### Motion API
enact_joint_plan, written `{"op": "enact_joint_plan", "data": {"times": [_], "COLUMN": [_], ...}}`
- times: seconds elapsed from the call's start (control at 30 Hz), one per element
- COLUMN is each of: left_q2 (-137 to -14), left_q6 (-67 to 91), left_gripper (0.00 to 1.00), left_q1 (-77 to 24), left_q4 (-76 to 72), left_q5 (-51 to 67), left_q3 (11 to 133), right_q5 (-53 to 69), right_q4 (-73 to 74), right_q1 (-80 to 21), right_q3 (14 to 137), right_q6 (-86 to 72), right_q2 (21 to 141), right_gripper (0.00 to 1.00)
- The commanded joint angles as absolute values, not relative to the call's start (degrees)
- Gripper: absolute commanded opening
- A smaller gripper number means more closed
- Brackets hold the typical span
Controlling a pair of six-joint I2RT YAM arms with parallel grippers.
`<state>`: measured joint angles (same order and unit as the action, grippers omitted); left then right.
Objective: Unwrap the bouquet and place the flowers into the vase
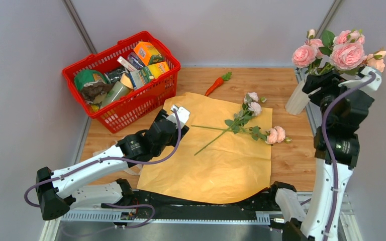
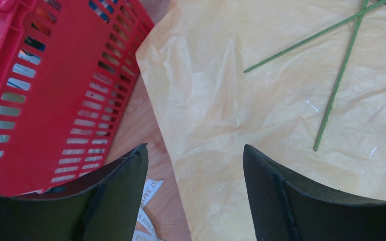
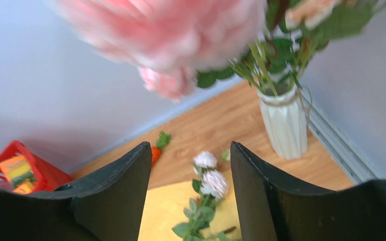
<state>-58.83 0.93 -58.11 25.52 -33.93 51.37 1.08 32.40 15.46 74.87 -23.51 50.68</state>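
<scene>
Paper (image 1: pixel 216 160) lies flat on the bench (image 1: pixel 291 165), so we count the unwrap as done. Two flowers (image 1: pixel 241 120) lie crossed on it, blooms toward the vase (image 1: pixel 296 100). The vase stands at the back right of the bench.

Left end effector (image 2: pixel 195 150) is open and empty, over the paper's left edge beside the basket (image 1: pixel 140 100). A printed ribbon (image 2: pixel 148 201) lies just under it. Right end effector (image 3: pixel 191 146) is up by the vase blooms, fingers apart with nothing between them.

We judge the step in hand to be fetching the two stems.
- Take one at a time. We cannot tell which stem lies on top, so lift slowly and watch for drag on the other.
- Pinch the bare lower stem, not the leaves or blooms, and keep clear of the paper.
- Turn the stem upright before the vase, then feed the cut end down through the neck.
- The neck is narrow and already crowded, so go in at a gap and don't shove. The vase looks light and tippable.
- Let go only once the stem is seated.

Containers:
- The vase holds a bunch of pink blooms (image 1: pixel 347 52), with one peach bloom at the right.
- The basket is full of boxes and packs.
- A carrot (image 1: pixel 216 84) lies loose behind the paper.
</scene>
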Motion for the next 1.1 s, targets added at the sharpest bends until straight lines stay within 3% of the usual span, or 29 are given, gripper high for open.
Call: {"op": "enact_joint_plan", "data": {"times": [0.0, 0.4, 0.73, 1.07], "left_q2": [-58.45, -58.18, -58.71, -59.24], "left_q6": [0.09, 0.0, 0.09, 0.09], "left_gripper": [0.77, 0.77, 0.77, 0.77], "left_q1": [-58.27, -58.27, -58.27, -58.27], "left_q4": [24.52, 24.52, 24.43, 24.43], "left_q5": [-34.19, -34.89, -34.8, -35.33], "left_q3": [53.0, 52.91, 52.82, 52.82], "right_q5": [2.64, -10.28, -16.7, -12.05], "right_q4": [32.34, 29.45, 28.83, 32.42], "right_q1": [15.64, 15.56, 15.56, 15.64], "right_q3": [82.6, 97.91, 87.11, 90.61], "right_q6": [-23.29, -15.92, -13.27, -15.82], "right_q2": [48.95, 60.72, 65.48, 59.68], "right_gripper": [0.63, 0.71, 0.68, 0.71]}}
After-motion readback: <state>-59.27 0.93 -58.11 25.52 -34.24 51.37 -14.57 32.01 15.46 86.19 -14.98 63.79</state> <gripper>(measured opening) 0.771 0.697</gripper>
